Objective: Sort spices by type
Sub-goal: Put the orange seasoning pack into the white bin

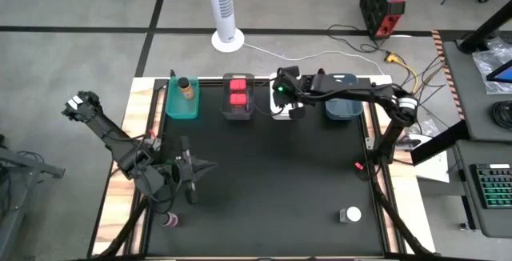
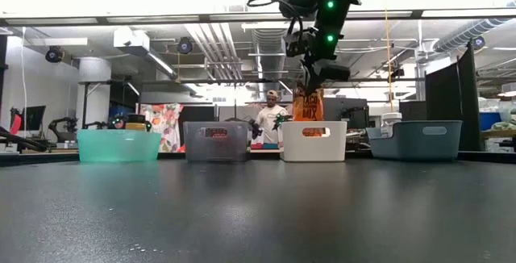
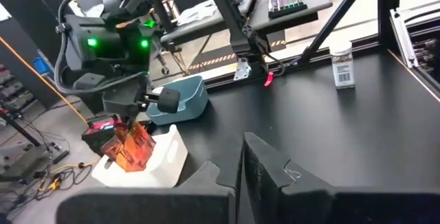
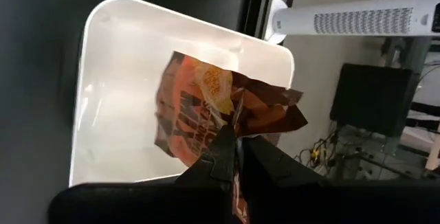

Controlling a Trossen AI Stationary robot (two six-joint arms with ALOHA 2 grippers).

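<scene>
My right hand [image 4: 234, 157] is clamped on an orange-brown packet [image 4: 206, 110], hanging it just above the white bin [image 4: 110, 59]. My left hand [image 1: 190, 170], fingers together and empty, waits well away from that bin.

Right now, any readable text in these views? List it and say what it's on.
"MIX" with a partly readable word above it: on the orange packet held by the right gripper above the white bin, low view.
Packet print in the right wrist view: too crumpled to read.
White-capped jar label: too small to read.
Red tubs in the grey bin: no legible text.
Left gripper: no markings.
</scene>
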